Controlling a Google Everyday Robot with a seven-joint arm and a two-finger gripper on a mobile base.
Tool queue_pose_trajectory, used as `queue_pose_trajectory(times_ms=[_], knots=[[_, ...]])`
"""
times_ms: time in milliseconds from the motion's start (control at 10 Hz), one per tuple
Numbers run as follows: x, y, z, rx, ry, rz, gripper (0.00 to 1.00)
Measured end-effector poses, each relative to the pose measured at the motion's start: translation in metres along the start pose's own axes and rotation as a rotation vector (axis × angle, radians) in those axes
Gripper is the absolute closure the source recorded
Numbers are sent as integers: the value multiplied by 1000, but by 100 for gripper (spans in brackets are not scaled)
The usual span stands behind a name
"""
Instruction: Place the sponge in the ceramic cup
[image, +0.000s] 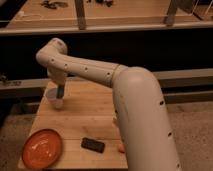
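– While the pale arm (100, 75) is arching over the wooden desk (85, 117) in the camera view, where is the end effector (60, 92) hanging?
– It is pointing straight down at the desk's far left corner, dipping into the mouth of the ceramic cup (54, 102). The cup is standing upright near the left edge.
– Is it standing apart, together, or clamped on something?
– It is clamped on something. Only one narrow dark shape is showing below the wrist, and it is merging with whatever is at the rim.
– And the sponge?
– The sponge (60, 97) is appearing only as the dark greenish lower end of that shape, right at the cup's opening. It is being gripped.
– What else is lying on the desk?
– An orange plate (42, 149) is sitting at the near left corner, well apart from the cup. A flat black rectangular object (93, 145) is lying near the front edge, right of the plate. A small orange thing (120, 148) is peeking out just beside the arm's thick lower segment.
– Anything behind?
– A second wooden surface (125, 10) is running across the top, past a dark gap, and speckled floor (192, 125) is showing on the right.
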Motion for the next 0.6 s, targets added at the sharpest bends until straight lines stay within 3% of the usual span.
queue_pose_trajectory(times_ms=[600], knots=[[10, -7, 1, 1, 8, -13, 84]])
